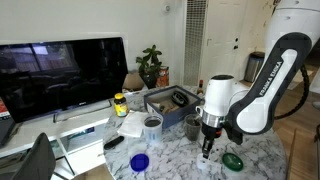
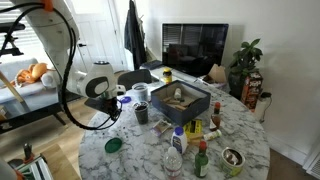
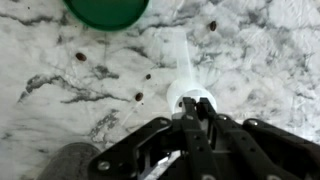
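The white utensil is over the marble surface, near its edge. Its rounded end is pinched between the 2 fingers of the end effector, which are pressed together on it. In the wrist view its thin stem runs toward 12 o'clock. A green lid lies at 11 o'clock from it, apart. Dark specks dot the marble from 9 to 12 o'clock. In an exterior view a blue lid lies well apart at 9 o'clock, with a dark tray at 11 o'clock.
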### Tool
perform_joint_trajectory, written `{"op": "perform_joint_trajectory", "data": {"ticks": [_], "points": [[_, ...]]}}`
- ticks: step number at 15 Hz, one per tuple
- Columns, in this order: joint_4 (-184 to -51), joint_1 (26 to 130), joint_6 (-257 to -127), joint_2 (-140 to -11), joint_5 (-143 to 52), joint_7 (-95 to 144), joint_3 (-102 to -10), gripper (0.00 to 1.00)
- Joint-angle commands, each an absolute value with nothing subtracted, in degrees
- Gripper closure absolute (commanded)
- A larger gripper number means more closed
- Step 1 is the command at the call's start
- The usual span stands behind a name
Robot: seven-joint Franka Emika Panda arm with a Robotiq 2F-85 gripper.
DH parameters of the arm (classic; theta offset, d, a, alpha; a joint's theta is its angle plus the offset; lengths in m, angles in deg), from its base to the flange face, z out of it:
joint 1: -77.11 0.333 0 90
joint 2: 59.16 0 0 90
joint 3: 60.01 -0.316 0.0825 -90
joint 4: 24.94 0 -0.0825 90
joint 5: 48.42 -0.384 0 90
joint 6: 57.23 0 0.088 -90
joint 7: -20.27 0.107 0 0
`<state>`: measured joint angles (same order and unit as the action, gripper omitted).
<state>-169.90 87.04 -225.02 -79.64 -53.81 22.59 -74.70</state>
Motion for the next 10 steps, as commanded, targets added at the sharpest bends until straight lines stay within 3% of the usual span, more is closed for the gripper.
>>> {"op": "perform_joint_trajectory", "data": {"ticks": [1, 10], "points": [[-169.6, 84.4, -228.1, -82.0, -55.8, 20.5, -77.4, 0.97], [-169.6, 83.3, -230.7, -82.8, -54.8, 21.3, -77.9, 0.97]]}}
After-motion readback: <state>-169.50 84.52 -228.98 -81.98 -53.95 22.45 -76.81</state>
